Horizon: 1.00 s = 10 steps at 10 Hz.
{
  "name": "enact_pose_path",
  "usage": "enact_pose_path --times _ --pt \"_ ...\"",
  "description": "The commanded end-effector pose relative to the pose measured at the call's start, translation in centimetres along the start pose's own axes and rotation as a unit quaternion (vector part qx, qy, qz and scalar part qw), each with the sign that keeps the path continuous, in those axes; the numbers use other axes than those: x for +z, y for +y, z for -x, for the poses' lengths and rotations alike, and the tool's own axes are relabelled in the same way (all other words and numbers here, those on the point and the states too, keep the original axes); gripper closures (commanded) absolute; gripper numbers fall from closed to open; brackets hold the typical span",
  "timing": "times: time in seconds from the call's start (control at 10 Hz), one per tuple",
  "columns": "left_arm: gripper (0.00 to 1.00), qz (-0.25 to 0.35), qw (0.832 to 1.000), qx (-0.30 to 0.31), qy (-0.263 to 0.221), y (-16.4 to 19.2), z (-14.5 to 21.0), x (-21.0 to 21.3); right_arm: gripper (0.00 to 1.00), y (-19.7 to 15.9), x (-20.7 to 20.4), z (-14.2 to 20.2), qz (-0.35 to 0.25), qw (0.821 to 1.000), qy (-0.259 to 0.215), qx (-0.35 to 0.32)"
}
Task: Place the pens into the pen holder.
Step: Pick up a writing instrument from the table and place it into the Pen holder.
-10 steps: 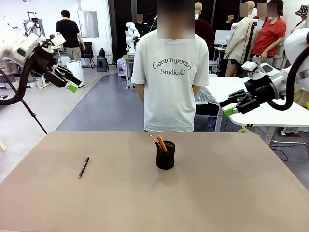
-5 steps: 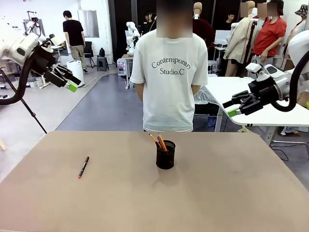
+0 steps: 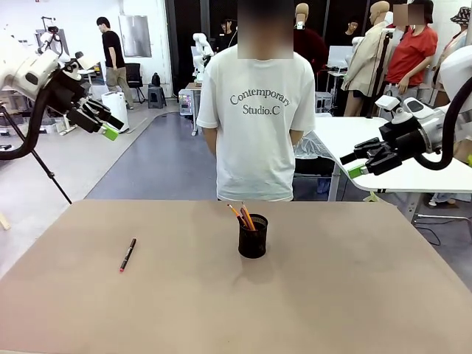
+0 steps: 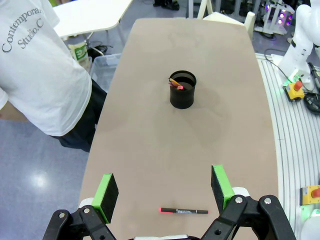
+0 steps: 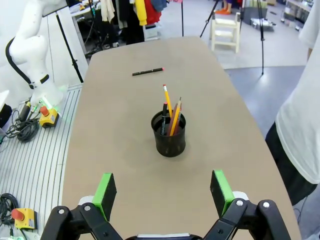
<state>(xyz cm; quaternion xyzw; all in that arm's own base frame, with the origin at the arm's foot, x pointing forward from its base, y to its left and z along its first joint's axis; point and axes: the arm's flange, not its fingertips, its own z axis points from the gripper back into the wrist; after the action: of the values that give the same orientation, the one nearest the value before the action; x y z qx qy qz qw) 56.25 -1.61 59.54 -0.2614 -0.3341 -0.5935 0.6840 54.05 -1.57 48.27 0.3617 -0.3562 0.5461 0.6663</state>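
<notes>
The pen holder (image 3: 253, 237), a black mesh cup, stands upright near the table's middle, toward the far edge. Pens (image 3: 243, 215) lean inside it, among them a yellow-orange pencil (image 5: 168, 102) and a reddish-brown one. A black pen with red ends (image 3: 128, 254) lies flat on the table's left part, far from the cup. My left gripper (image 3: 110, 128) hangs open high above the left edge, with that pen (image 4: 184, 211) just past its fingers and the holder (image 4: 182, 90) beyond. My right gripper (image 3: 353, 167) hangs open high at the right, looking down on the holder (image 5: 170, 135) and the far pen (image 5: 148, 71).
A person in a white T-shirt (image 3: 256, 110) stands at the table's far edge, right behind the holder, hands out of sight. The brown tabletop (image 3: 332, 295) is bare on its right half and front. A white table (image 3: 413, 173) stands behind at the right.
My right arm has drawn back slightly to the right and then held still. The left arm, the pens and the holder have not moved.
</notes>
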Motion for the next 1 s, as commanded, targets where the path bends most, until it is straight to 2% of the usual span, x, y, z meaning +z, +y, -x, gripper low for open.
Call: enact_pose_path --times 0.0,0.9 --pt "0.03 -0.001 1.000 0.000 -0.001 -0.06 -0.20 0.10 0.00 0.09 0.12 -0.25 -0.001 1.000 -0.001 0.002" --pt "0.03 0.000 1.000 0.000 0.000 0.00 0.00 0.00 0.00 0.09 0.12 -0.25 -0.001 1.000 -0.001 0.002"
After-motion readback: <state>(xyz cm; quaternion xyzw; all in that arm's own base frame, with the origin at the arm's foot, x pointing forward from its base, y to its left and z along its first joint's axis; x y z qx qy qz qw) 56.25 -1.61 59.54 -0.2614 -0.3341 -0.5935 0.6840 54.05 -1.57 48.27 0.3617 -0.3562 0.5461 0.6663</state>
